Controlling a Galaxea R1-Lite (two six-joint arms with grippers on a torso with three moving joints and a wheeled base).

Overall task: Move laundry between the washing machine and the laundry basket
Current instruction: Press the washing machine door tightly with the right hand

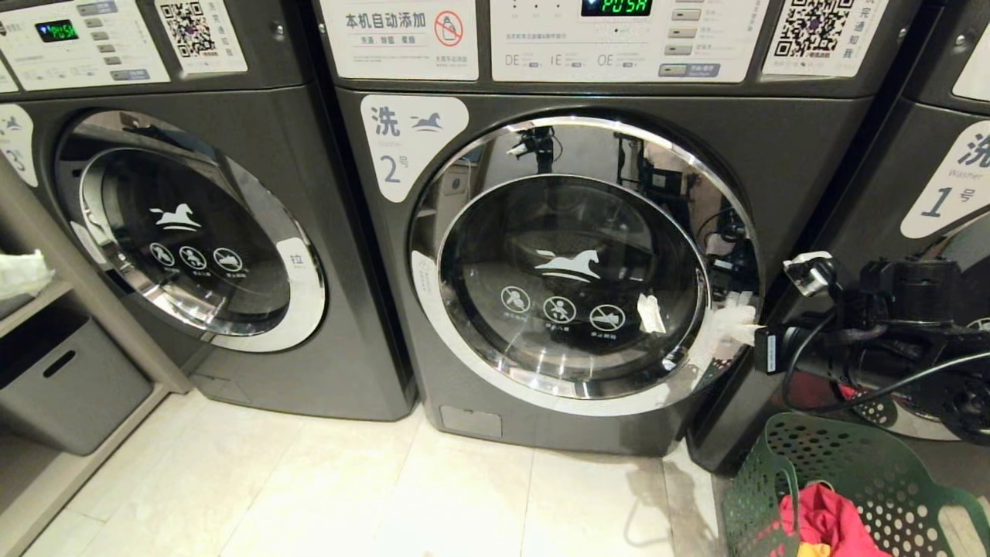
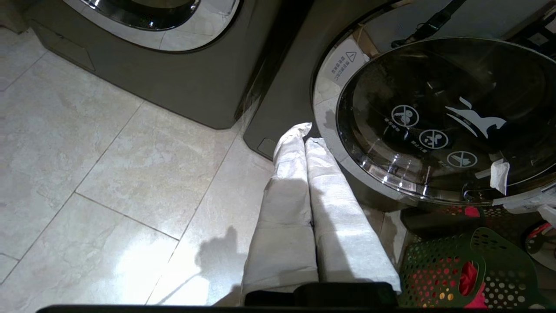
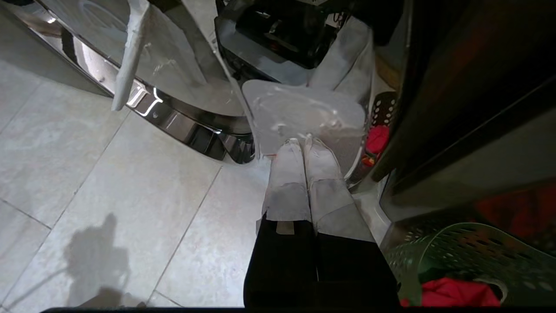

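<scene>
The washing machine (image 1: 387,309) marked 2 stands in the middle, and its round chrome-rimmed door (image 1: 572,263) looks closed. My right gripper (image 1: 739,325) is at the door's right edge. It is shut, and its white-wrapped fingertips (image 3: 292,150) sit against a pale handle plate (image 3: 304,108). The left gripper (image 2: 306,134) is also shut and empty, hovering low over the floor near the door's lower left rim. The green laundry basket (image 1: 851,456) stands at the lower right. It holds red-pink laundry (image 1: 827,522) with a bit of orange-yellow beside it.
Machine 3 (image 1: 193,232) stands to the left and machine 1 (image 1: 943,193) to the right, behind my right arm. A grey bin (image 1: 69,387) sits under a shelf at the far left. Pale tiled floor (image 1: 348,487) stretches in front of the machines.
</scene>
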